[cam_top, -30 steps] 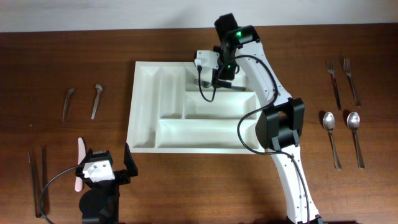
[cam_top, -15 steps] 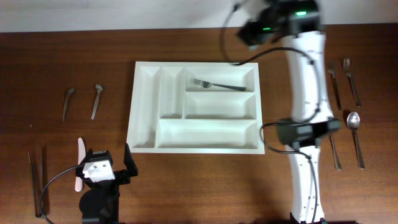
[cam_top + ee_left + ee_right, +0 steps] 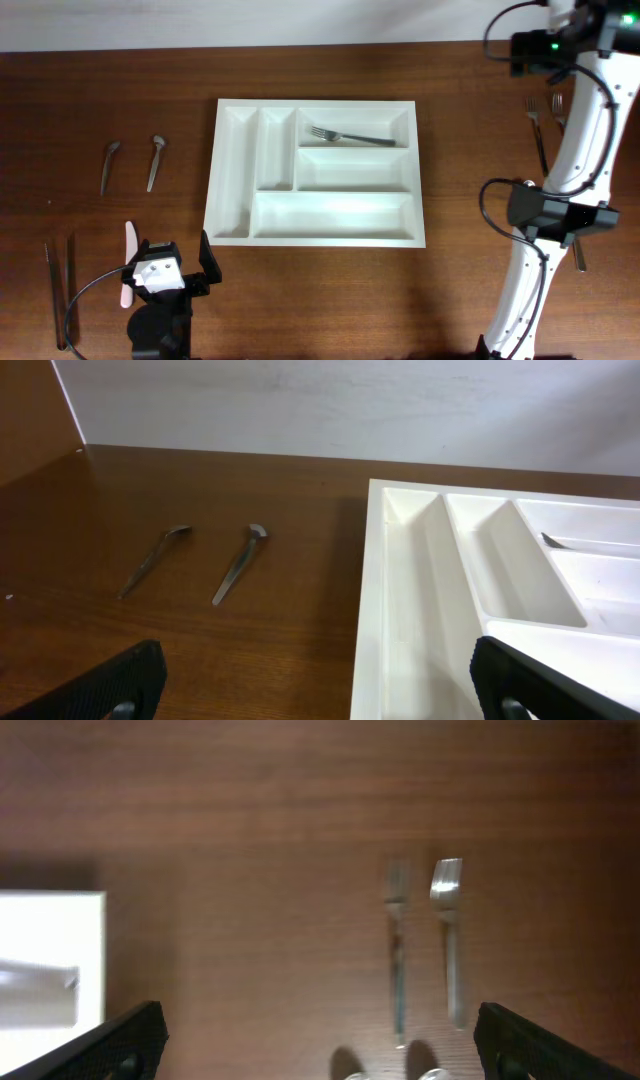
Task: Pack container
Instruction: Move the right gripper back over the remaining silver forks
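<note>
The container, a large white cutlery tray, lies mid-table. One fork rests in its top long compartment; only the fork's tip shows in the left wrist view. My right gripper hangs high at the far right, well off the tray. It is open with nothing between its fingers, above bare wood next to two forks. The tray's corner shows at that view's left edge. My left gripper sits open and empty near the tray's front left corner.
Two small spoons lie left of the tray, also in the left wrist view. Thin dark sticks and a pale pink utensil lie beside the left arm. Right-hand forks are partly hidden by the right arm.
My right arm has swung from over the tray's top compartment to the far right, leaving the fork lying in that compartment. The left arm has not moved.
</note>
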You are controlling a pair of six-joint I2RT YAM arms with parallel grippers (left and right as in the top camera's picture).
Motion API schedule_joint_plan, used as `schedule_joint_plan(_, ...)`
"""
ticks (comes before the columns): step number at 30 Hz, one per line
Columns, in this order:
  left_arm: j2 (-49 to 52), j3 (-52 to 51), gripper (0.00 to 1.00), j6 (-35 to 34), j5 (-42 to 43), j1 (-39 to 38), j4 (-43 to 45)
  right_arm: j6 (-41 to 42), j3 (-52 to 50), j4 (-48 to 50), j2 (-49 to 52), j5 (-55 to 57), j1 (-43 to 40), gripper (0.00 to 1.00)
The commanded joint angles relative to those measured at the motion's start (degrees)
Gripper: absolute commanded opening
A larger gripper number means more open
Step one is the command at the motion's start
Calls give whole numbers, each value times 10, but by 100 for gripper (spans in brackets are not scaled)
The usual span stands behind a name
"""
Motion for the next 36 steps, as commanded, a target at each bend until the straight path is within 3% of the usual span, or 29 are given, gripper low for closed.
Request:
schedule_joint_plan(1, -4, -3, 99, 7, 6, -2, 1, -15, -30, -14, 29, 16, -38, 99)
schedule_joint_plan(9, -4, -3, 99, 7, 6, -2, 1, -22, -127, 5, 36, -38, -72, 99)
schedule_joint_plan(25, -4, -3, 99, 7, 6, -2, 1, -86, -301, 163, 46, -21, -81, 99)
schedule_joint_plan(36, -4, -3, 99, 7, 6, -2, 1, -99, -329, 178, 50, -20, -119, 99)
